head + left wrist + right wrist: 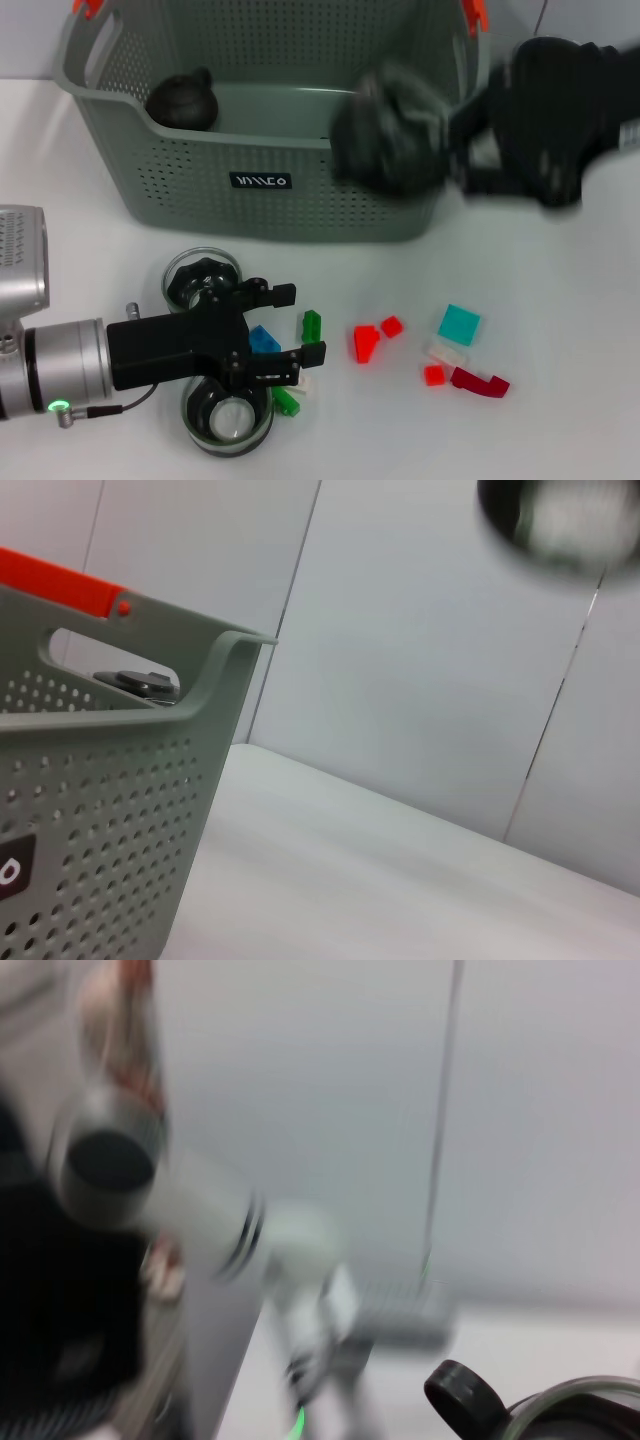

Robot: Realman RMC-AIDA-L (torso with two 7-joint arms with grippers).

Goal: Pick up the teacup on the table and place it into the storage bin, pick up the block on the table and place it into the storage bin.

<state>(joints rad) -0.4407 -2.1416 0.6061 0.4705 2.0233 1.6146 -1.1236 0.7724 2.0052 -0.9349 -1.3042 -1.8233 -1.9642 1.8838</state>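
Note:
The storage bin [250,205] stands at the back of the table, and its corner fills the left wrist view [110,810]. A dark round object [183,100] lies inside it at the left. My left gripper [292,323] is open low over the table, its fingers either side of a blue block [264,338] and a green block [312,325]. A glass teacup [228,418] sits just under that arm. My right gripper [390,135] is a blur over the bin's right side, and I cannot see whether it holds anything.
A glass pitcher with a black lid [203,278] stands behind the left gripper. Red [365,342], teal [459,323], white [447,352] and dark red [480,382] blocks lie scattered at the front right. A glass rim with a black knob [560,1410] shows in the right wrist view.

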